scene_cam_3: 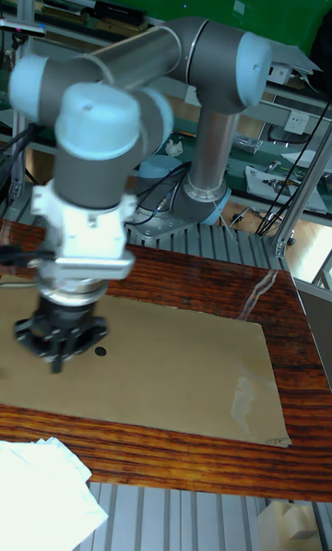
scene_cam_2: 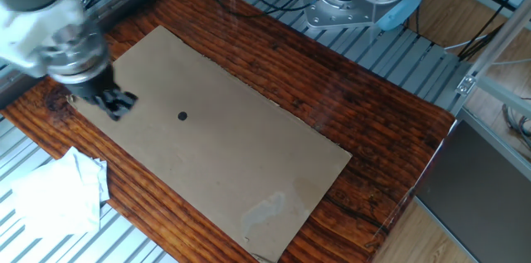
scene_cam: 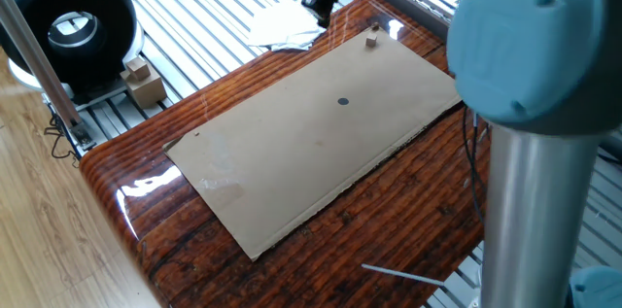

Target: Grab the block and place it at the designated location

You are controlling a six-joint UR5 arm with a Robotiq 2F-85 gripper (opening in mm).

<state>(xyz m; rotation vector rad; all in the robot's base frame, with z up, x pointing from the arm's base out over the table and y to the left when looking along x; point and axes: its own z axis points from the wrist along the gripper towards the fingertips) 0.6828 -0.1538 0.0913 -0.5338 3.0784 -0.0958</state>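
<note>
The tiny block (scene_cam: 370,42) sits on the flat cardboard sheet (scene_cam: 321,133), close to the corner of the sheet that is at about 1 o'clock in one fixed view. Nothing is touching it there. The dark dot (scene_cam: 342,102) is marked on the same sheet, at about 7 o'clock from the block and well apart from it. The gripper (scene_cam: 322,4) is up at 12 o'clock in that picture, above the edge of the shiny wooden table (scene_cam: 437,201) and at about 10 o'clock from the block. It is blurry and partly cut off, so I cannot tell if its fingers are open or closed. In the other fixed view the gripper (scene_cam_2: 116,104) hangs over the sheet's corner at 9 o'clock, and the block is hidden behind it. The dot (scene_cam_2: 182,115) is at 3 o'clock from the gripper there. A crumpled white cloth (scene_cam_2: 58,192) lies off the table at 8 o'clock. In the tall fixed view the gripper (scene_cam_3: 57,341) points down over the sheet, with the dot (scene_cam_3: 100,352) just beside it at 3 o'clock.
</note>
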